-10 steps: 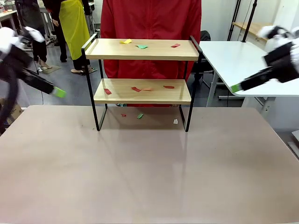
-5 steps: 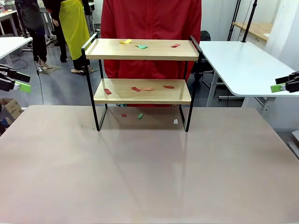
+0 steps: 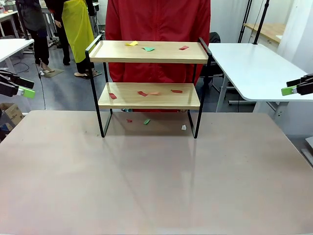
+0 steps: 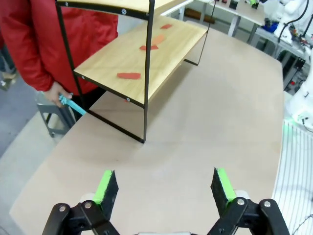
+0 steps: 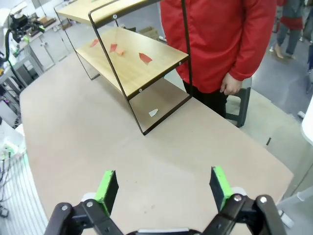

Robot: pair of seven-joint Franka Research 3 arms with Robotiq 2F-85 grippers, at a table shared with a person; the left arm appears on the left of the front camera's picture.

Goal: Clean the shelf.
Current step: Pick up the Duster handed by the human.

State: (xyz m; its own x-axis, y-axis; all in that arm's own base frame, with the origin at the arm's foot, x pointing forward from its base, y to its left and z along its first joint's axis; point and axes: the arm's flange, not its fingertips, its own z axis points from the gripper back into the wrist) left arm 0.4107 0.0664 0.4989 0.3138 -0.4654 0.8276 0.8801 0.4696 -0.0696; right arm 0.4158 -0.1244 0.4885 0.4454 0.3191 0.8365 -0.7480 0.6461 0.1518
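Shelf (image 3: 161, 55) stands at the far side of the worktop (image 3: 156, 181), right in front of a person in a red jacket (image 3: 156, 19). Coloured paper scraps (image 3: 148, 48) are dotted over both boards, plus a few on the worktop underneath. My left hand (image 3: 27, 91) hangs out past the worktop's left side and my right hand (image 3: 289, 90) past the right, both well away from the shelf, fingers spread apart with nothing between them.

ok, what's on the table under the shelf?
Three paper scraps lie under the shelf: a red scrap, a green scrap and a white scrap. Its lower board hides the table's far strip, so more may lie there.
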